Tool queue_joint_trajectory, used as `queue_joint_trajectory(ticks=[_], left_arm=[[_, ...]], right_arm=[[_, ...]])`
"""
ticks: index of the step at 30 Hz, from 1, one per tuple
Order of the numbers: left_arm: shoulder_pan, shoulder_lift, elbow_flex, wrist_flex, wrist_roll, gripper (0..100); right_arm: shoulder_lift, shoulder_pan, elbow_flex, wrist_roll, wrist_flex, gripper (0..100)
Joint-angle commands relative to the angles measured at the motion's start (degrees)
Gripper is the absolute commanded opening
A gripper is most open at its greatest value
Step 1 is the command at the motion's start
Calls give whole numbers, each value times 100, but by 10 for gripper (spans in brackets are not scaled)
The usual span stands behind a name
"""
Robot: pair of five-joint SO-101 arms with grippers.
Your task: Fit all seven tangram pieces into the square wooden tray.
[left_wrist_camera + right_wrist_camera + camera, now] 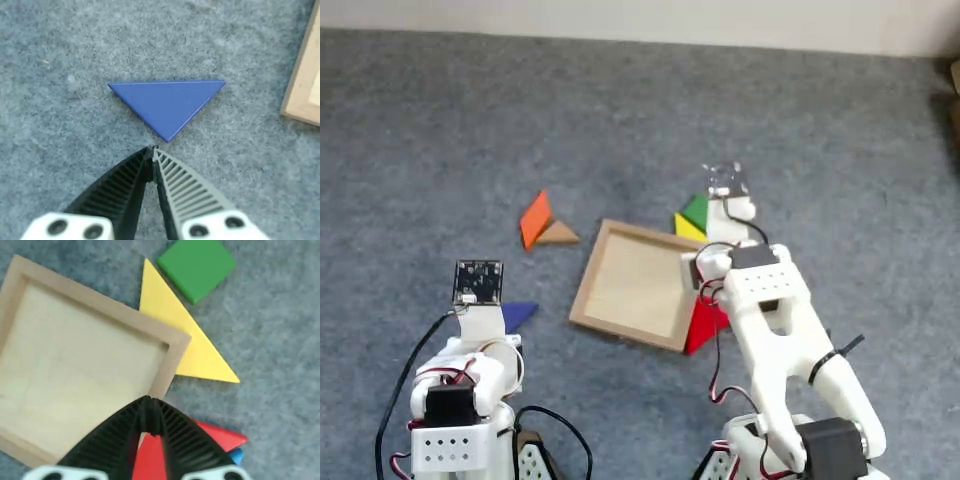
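The left claw (152, 148) is closed, tips together and gripping nothing, just short of the blue triangle (167, 102) lying flat on the carpet (60, 50). From above, the arm's wrist hides part of that triangle. The right claw (150, 401) is also closed and holds nothing. It sits over a corner of the tray (100, 304) and covers much of the red triangle (215, 436). A sliver of a light blue piece (236, 457) peeks out beside the red one. The yellow triangle (185, 340) touches the tray's outer edge, with the green square (196, 267) just beyond.
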Motion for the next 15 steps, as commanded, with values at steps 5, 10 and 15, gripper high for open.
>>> queue_joint_trajectory(ticks=[5, 10, 15], left_arm=[[-66, -198, 119, 26, -44, 6], [-66, -198, 119, 26, -44, 6], [-66, -198, 119, 26, -44, 6]], right_arm=[[286, 84, -453, 97, -154, 4], [857, 92, -664, 97, -251, 4], [1262, -4, -919, 97, -251, 4]])
